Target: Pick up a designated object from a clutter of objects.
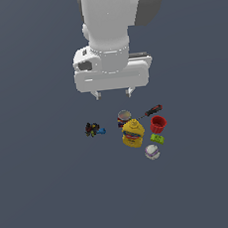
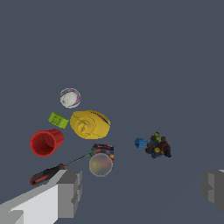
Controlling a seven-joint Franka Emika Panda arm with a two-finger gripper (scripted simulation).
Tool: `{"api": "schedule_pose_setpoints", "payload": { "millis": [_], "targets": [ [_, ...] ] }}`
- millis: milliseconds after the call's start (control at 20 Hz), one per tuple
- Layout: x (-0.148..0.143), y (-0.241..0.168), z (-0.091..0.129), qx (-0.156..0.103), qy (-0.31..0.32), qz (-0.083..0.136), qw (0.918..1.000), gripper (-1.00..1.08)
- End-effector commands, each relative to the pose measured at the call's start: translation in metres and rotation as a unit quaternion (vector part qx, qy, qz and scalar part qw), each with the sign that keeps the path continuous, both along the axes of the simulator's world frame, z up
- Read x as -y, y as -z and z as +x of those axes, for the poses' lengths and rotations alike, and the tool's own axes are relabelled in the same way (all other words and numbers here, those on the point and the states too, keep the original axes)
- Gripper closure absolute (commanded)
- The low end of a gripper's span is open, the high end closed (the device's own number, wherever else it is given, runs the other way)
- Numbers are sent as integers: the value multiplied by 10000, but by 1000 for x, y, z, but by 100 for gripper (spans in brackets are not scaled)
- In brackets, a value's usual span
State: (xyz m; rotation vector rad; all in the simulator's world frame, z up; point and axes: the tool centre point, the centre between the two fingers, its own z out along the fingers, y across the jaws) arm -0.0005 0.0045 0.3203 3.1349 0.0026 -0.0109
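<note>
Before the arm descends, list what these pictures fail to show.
- Markings on the white purple-banded object: too small in both views.
- Dark multicoloured toy: shape unclear, too small and blurred.
- Round can: label too small; yellow bottle overlaps it in the exterior view.
- Gripper: fingers cut off by the wrist view's edge.

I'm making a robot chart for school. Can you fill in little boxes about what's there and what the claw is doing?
claw: open, empty, above the pile
white ball with purple band: at the pile's edge, next to the green block
yellow bottle: in the middle
red cup: upright
screwdriver: beside the round can
dark toy: apart from the rest
</note>
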Motion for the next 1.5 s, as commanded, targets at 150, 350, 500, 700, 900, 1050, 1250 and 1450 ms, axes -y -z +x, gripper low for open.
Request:
{"api": "schedule_pose_setpoints", "payload": {
  "millis": [150, 350, 500, 700, 900, 1050, 1250, 1450],
  "targets": [
    [-1, 1, 1, -14, -51, -19, 10000, -92],
    [-2, 3, 2, -64, -217, -82, 9997, -92],
    [-1, 2, 1, -78, -255, -98, 9996, -92],
    [-3, 4, 3, -75, -255, -96, 9996, -92],
    [-8, 12, 9, -71, -312, -102, 9994, -92],
    [-14, 22, 17, -66, -382, -108, 9992, -92],
    [-27, 42, 30, -55, -515, -114, 9986, -92],
    [-45, 70, 47, -40, -694, -114, 9975, -92]
  ]
}}
